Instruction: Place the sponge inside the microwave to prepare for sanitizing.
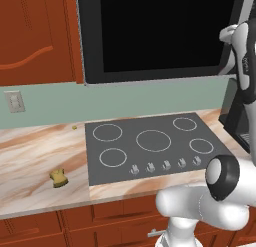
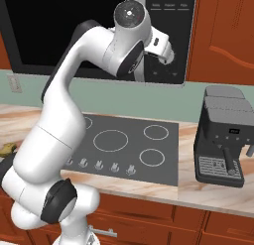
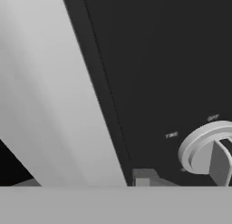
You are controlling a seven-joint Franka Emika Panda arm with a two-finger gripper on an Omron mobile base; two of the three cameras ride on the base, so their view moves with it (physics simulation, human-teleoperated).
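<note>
- Claw [image 2: 159,72] sits high at the microwave [image 1: 150,36], right by the seam between its dark glass door and its black control panel [image 2: 168,30]. You can't see the fingertips clearly, so I cannot tell whether it's wide or narrow, or holding anything.
- Your hand view is pressed close to the microwave front: a grey slanted band, a black frame strip, and a round grey knob [image 3: 208,148] with small white labels beside it.
- Sponge [image 1: 59,178] lies on the marble counter [image 1: 35,161], well below the microwave and off to its left, just left of the cooktop [image 1: 150,143], near the counter's front edge. Nothing is touching it.
- Tiny yellowish speck [image 1: 74,127] sits on the counter near the back wall, below the microwave's left corner.
- Black coffee machine [image 2: 223,137] stands on the counter below and right of the microwave, right of the cooktop.
</note>
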